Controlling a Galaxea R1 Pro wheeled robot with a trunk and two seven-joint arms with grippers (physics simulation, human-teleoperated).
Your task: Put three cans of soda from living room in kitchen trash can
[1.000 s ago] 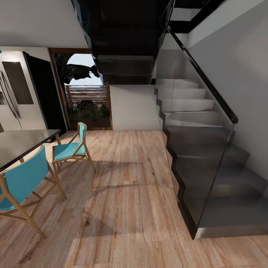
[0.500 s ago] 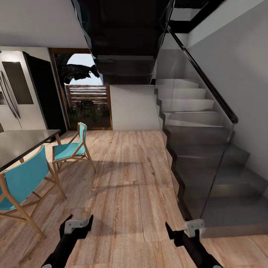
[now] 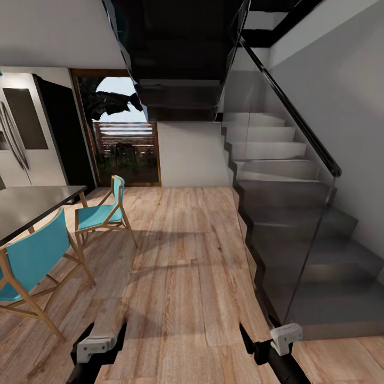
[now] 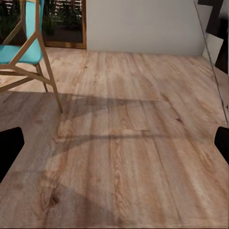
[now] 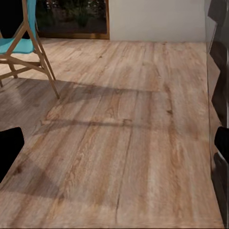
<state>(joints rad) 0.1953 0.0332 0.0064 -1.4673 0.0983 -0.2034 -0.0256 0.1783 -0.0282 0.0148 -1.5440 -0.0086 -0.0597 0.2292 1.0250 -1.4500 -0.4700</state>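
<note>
Now, room: grey stairs, blue chairs with wood legs, brown wood floor.
Soda cans: somewhere else; likely light, smooth, easy to dent; best held round the middle.
Left gripper: fingers wide apart, holding nothing.
Right gripper: fingers wide apart, holding nothing.

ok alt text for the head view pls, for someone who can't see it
Wood floor running ahead to a glass door, grey stairs behind a glass balustrade on the right, and a dark table with two turquoise chairs on the left. The left claw and right claw show at the bottom edge.
</note>
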